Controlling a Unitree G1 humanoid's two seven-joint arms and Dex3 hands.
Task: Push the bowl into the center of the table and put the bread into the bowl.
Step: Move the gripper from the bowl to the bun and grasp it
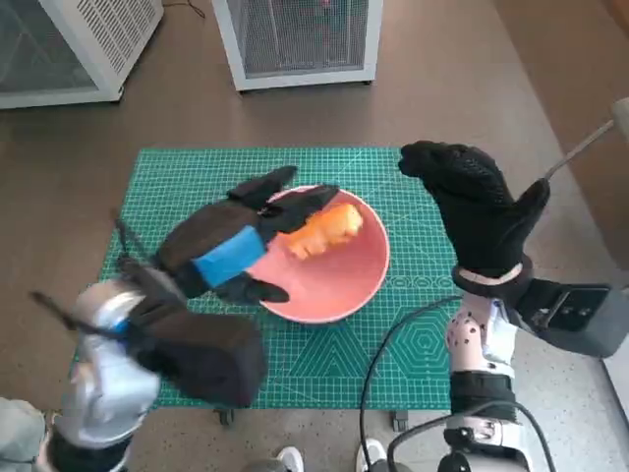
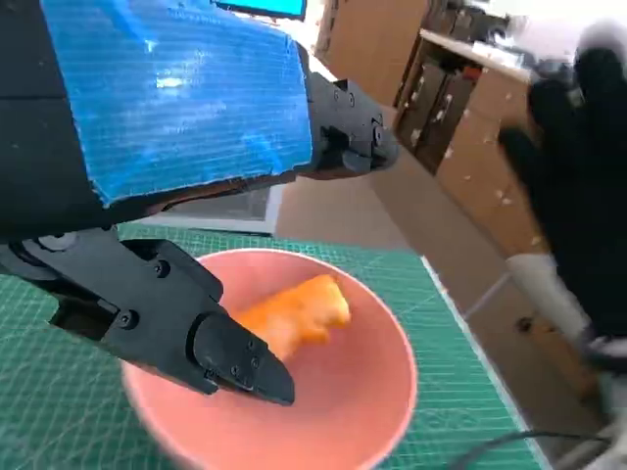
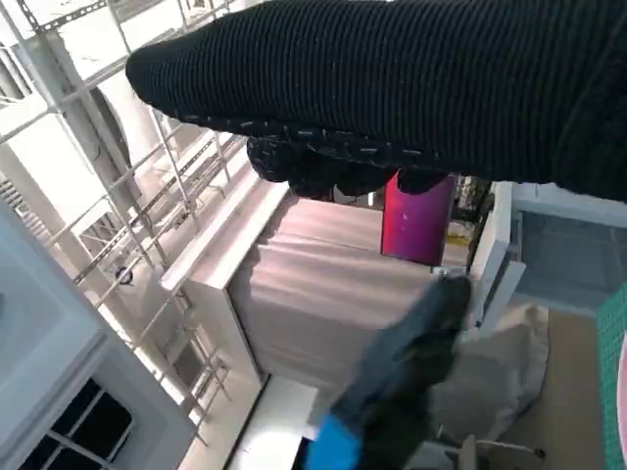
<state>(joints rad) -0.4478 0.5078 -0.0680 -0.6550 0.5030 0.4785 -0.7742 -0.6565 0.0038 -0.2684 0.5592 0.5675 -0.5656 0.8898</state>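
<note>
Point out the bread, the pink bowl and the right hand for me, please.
bread (image 1: pixel 324 230): head view, middle of the orange piece lying in the bowl.
pink bowl (image 1: pixel 339 285): head view, bare inner wall near its front rim.
right hand (image 1: pixel 482 208): head view, back of the gloved hand.

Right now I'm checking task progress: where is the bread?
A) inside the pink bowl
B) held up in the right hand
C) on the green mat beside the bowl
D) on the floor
A: the bread lies inside the pink bowl, under the left hand's fingers; the right hand holds nothing.
</note>
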